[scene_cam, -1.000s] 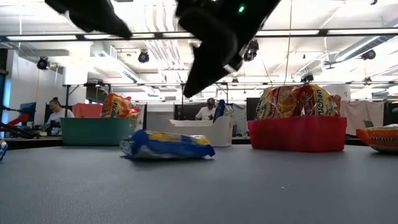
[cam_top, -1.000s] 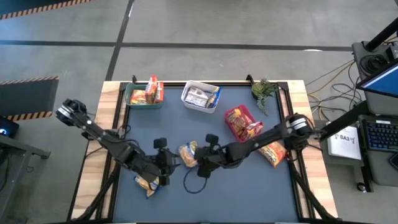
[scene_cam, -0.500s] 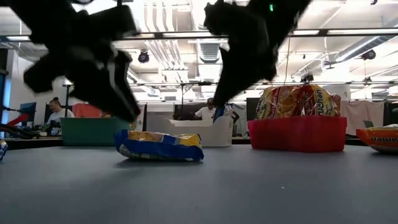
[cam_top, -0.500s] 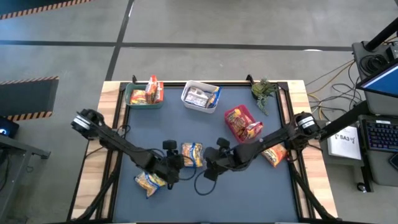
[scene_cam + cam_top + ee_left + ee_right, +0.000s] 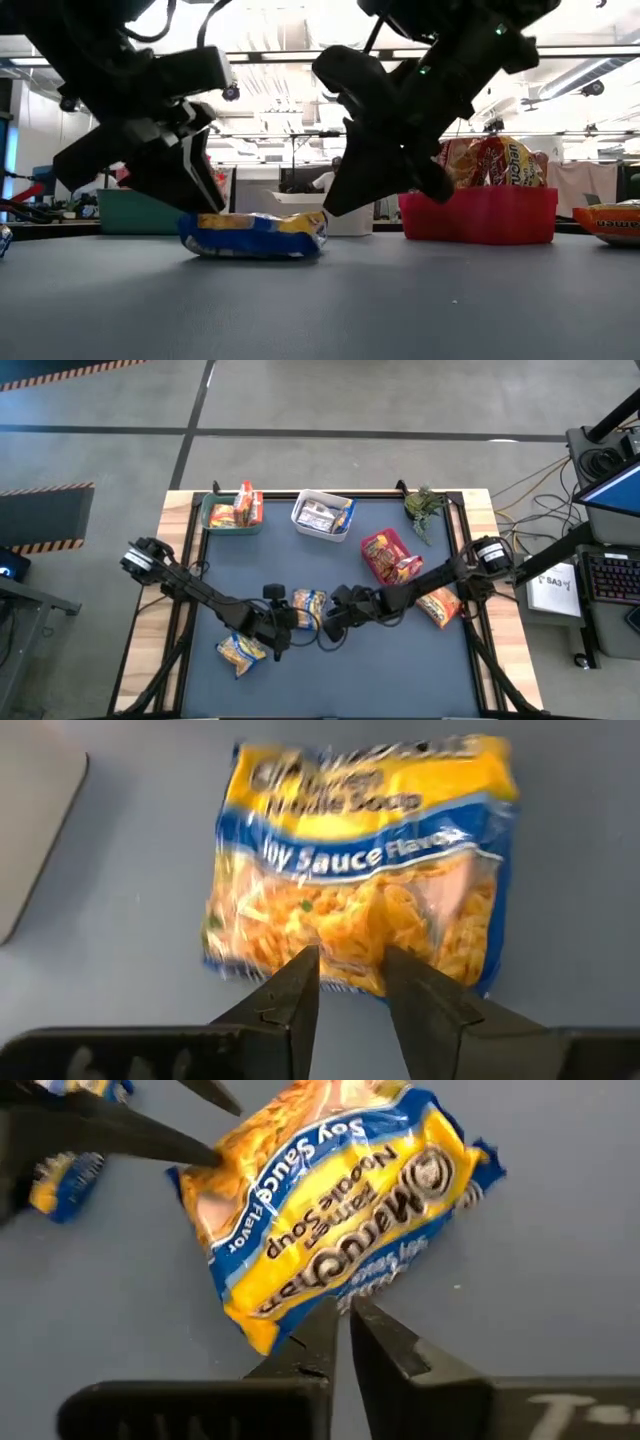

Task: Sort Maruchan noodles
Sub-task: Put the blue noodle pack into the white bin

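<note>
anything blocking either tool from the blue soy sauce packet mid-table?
Nothing visible. The left tool and the right tool sit at opposite edges of the soy sauce packet, with only bare table around it.

Robotics lab or workshop in an open industrial hall. Grey concrete floor (image 5: 330, 400) with hazard-striped tape (image 5: 45, 490). Wood-edged test table (image 5: 478, 510), monitor and keyboard (image 5: 610, 575) beside it. Exposed ceiling lights (image 5: 270, 55); people seated at distant benches (image 5: 325, 180).

Overhead view: left gripper (image 5: 283, 626) and right gripper (image 5: 330, 622) flank a noodle packet (image 5: 308, 605) mid-table; three bins (image 5: 322, 516) line the far edge.
</note>
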Motion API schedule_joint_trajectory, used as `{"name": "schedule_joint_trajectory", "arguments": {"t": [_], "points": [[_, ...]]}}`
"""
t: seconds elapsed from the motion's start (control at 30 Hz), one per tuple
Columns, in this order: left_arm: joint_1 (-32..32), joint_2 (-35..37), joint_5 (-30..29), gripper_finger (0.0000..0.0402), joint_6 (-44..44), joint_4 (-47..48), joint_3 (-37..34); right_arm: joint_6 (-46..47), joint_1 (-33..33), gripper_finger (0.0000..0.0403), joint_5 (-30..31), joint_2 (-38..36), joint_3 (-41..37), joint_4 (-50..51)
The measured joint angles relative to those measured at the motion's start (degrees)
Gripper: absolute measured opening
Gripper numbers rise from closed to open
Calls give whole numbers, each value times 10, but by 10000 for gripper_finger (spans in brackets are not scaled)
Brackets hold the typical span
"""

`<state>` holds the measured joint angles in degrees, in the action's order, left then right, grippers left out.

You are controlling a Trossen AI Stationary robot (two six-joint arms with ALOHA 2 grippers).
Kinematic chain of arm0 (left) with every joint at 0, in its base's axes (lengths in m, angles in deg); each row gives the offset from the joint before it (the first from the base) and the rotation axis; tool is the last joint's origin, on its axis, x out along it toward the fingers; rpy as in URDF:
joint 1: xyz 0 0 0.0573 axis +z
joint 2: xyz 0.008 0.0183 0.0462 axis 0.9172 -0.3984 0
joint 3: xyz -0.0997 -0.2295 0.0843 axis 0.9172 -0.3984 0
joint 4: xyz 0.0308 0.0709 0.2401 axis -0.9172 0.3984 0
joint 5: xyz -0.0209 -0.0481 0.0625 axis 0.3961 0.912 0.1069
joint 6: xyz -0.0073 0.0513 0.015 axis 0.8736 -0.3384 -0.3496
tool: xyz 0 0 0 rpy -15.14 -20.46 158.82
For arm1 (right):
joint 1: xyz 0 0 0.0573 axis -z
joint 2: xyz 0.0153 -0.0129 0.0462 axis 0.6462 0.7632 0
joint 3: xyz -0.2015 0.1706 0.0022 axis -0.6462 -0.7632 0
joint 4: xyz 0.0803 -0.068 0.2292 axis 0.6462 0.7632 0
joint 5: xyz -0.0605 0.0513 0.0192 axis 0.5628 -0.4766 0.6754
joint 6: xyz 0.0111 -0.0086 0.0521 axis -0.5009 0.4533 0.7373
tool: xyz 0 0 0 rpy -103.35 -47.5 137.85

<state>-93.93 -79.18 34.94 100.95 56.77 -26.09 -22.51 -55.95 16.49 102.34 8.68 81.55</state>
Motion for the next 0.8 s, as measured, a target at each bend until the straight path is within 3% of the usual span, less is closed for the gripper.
{"name": "schedule_joint_trajectory", "arguments": {"t": [0.53,0.8], "points": [[0,1,10,43,50,-22,-28,28,14,260,-7,0,10,-32],[0,1,9,40,68,-39,-46,48,25,326,-5,30,9,-69]]}}
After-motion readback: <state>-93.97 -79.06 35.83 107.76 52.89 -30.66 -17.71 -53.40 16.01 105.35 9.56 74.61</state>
